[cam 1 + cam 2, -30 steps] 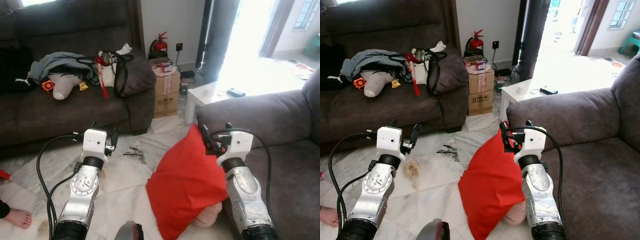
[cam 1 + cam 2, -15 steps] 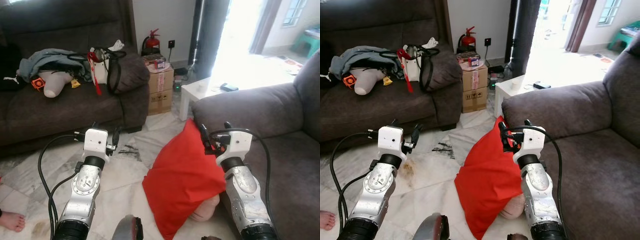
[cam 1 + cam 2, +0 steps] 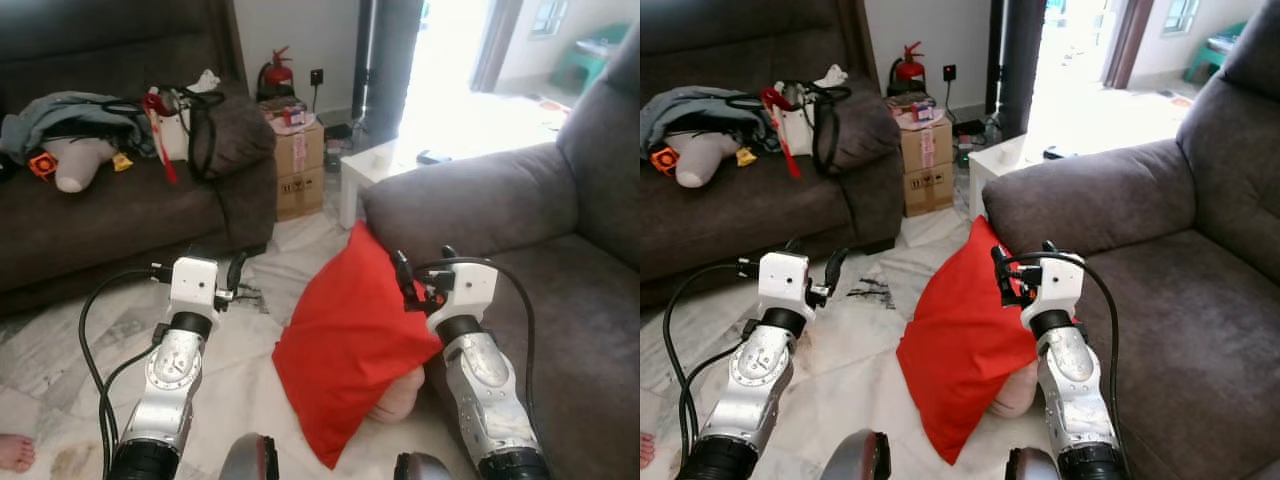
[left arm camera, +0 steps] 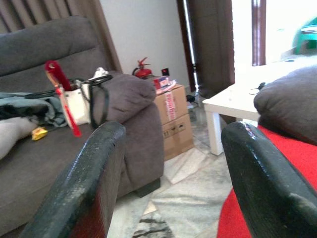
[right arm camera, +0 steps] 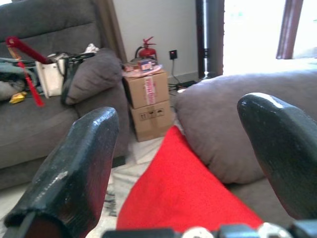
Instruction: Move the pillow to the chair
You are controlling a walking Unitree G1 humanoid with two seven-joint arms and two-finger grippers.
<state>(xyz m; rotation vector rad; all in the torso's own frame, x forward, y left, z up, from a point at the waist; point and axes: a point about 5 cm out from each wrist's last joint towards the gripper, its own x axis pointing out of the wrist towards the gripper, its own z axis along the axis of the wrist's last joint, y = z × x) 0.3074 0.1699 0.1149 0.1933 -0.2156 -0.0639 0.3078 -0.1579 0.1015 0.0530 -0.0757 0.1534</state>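
left eye view has our right gripper [image 3: 420, 278] at the top corner of the red pillow [image 3: 345, 350], which leans beside the chair [image 3: 560, 260] armrest with its low corner on the floor [image 3: 240, 370]. in the right wrist view the two fingers [image 5: 74, 163] stand wide apart with the pillow between and below them, so we judge the pillow is not held. our left gripper [image 3: 215, 270] hovers over the floor, spread wide and holding nothing.

we judge the grasp is still to come: the pillow is at the chair but not yet on its seat. the next move calls for grasping it, lifting it over the seat edge to our right and laying it on the cushion.

the box [image 3: 925, 165] by the sofa [image 3: 750, 210] bears tape with print too small to read; no other writing is legible.
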